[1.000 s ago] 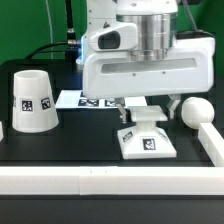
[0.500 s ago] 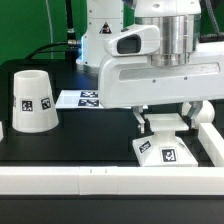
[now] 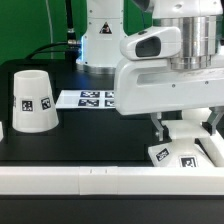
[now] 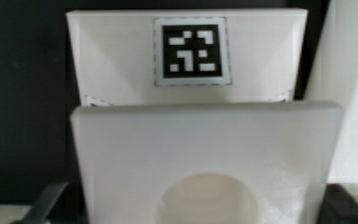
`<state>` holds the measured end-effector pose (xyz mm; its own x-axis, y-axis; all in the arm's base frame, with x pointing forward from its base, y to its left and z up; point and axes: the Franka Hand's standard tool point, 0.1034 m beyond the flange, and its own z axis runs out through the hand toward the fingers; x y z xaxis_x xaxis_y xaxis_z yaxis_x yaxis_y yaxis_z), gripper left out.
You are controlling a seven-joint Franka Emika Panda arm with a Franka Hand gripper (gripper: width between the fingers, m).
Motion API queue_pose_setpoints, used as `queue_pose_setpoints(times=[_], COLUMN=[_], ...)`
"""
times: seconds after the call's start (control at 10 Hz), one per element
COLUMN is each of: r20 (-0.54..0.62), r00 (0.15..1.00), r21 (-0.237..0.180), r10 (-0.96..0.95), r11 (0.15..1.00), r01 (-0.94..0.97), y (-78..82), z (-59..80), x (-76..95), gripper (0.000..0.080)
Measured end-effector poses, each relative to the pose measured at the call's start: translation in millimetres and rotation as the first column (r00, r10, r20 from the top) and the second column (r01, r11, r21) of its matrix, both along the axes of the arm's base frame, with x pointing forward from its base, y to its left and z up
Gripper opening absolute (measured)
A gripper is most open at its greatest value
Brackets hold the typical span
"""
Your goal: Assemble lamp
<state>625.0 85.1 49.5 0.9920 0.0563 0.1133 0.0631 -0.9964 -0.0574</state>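
Note:
The white lamp base (image 3: 178, 154), a flat stepped square with tags, sits on the black table at the exterior view's right, close to the white border wall. My gripper (image 3: 184, 128) stands over it, shut on its raised middle step. In the wrist view the base (image 4: 194, 120) fills the picture with one tag and a round socket, and the gripper (image 4: 202, 205) has its dark fingers against both sides of the base. The tapered shade (image 3: 33, 100) stands at the exterior view's left. The bulb is hidden behind the hand.
The marker board (image 3: 88, 98) lies behind the middle of the table. A white border wall (image 3: 80, 180) runs along the front and turns up the exterior view's right side (image 3: 216, 152). The robot's base stands at the back.
My gripper has moved toward the exterior view's right, taking the lamp base with it, up to the right border wall. The bulb, seen earlier at the right, is now covered by the hand.

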Motion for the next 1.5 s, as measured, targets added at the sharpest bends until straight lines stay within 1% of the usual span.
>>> queue_pose_setpoints(times=[0.2, 0.3, 0.4, 0.5, 0.6, 0.7, 1.0, 1.2, 1.3, 1.4, 1.5], r20=[0.005, 0.005, 0.005, 0.005, 0.005, 0.008, -0.009, -0.029, -0.035, -0.039, -0.044], r00=[1.000, 1.000, 1.000, 1.000, 1.000, 1.000, 1.000, 1.000, 0.999, 0.999, 0.998], r21=[0.001, 0.000, 0.001, 0.001, 0.001, 0.000, -0.007, -0.010, -0.010, -0.008, -0.002], r10=[-0.003, -0.002, -0.001, -0.001, -0.001, 0.005, 0.013, 0.010, 0.004, -0.011, -0.047], r11=[1.000, 1.000, 1.000, 1.000, 1.000, 1.000, 1.000, 1.000, 1.000, 1.000, 0.999], r01=[0.003, 0.002, 0.001, 0.001, 0.001, -0.005, -0.013, -0.011, -0.005, 0.011, 0.047], y=[1.3, 1.2, 1.5, 1.5, 1.5, 1.3, -8.1, -7.7, -3.6, 5.7, 18.7], z=[1.3, 0.8, 0.9, 0.8, 0.8, 1.9, 16.0, 21.5, 25.2, 27.7, 28.8], x=[3.0, 2.8, 2.8, 2.8, 2.8, 1.5, -28.2, -53.0, -61.7, -68.4, -71.7], gripper=[0.0534, 0.0610, 0.0610, 0.0672, 0.0691, 0.0691, 0.0699, 0.0699, 0.0699, 0.0699, 0.0699])
